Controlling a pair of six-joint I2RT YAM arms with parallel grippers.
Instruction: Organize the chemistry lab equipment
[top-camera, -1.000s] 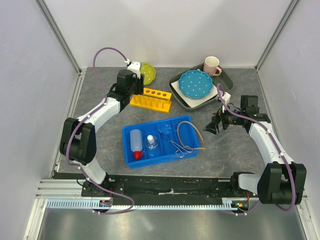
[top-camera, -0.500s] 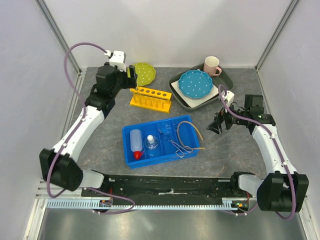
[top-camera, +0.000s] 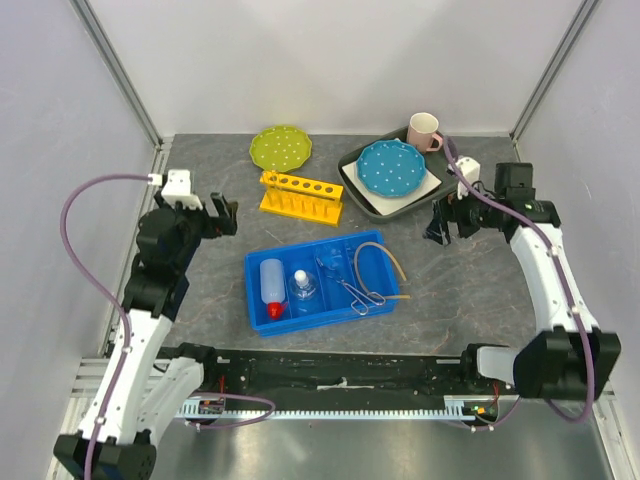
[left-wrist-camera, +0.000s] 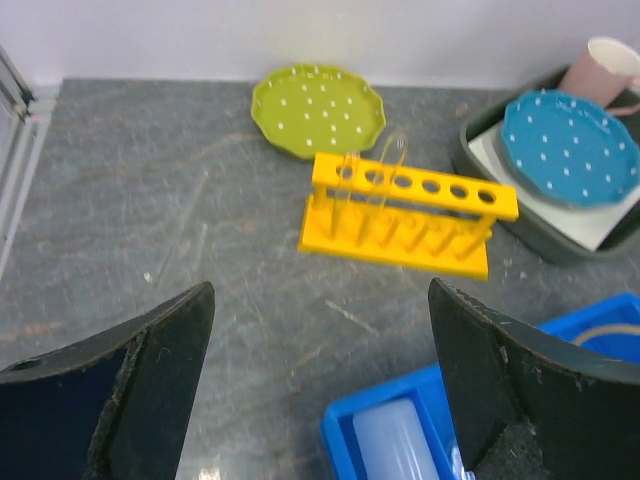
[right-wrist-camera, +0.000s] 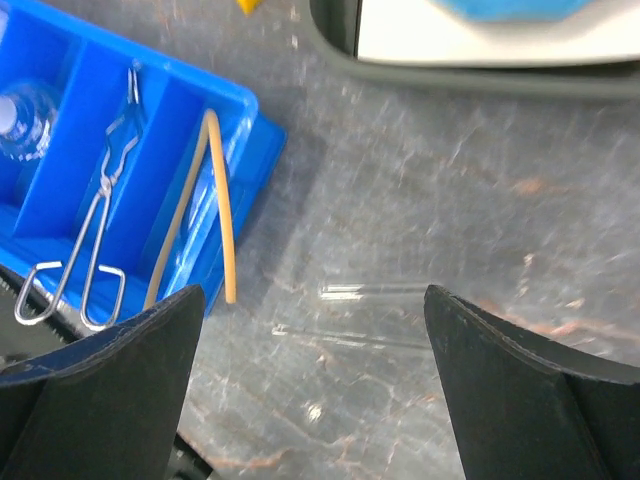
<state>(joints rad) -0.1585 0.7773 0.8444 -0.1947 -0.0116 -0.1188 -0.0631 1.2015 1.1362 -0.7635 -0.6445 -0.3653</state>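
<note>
top view: squeeze bottle (top-camera: 271, 285), flask (top-camera: 304, 288), tongs (top-camera: 352, 288) and tubing (top-camera: 388, 262) lie sorted in the blue tray (top-camera: 322, 318).

left wrist: the left gripper (left-wrist-camera: 320, 300) gapes wide, empty, facing the yellow rack (left-wrist-camera: 405, 212).

right wrist: the right gripper (right-wrist-camera: 312, 300), wide and empty, hovers over a clear tube (right-wrist-camera: 385, 291), probably its next pick.

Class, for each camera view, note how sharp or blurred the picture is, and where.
Top view: evenly lit and sharp except for the slightly blurred moving arms, with the tray edges crisp. Left wrist view: mildly blurred, the yellow rack soft-edged. Right wrist view: the table surface is smeared into streaks, while the tubing stays fairly clear.
</note>
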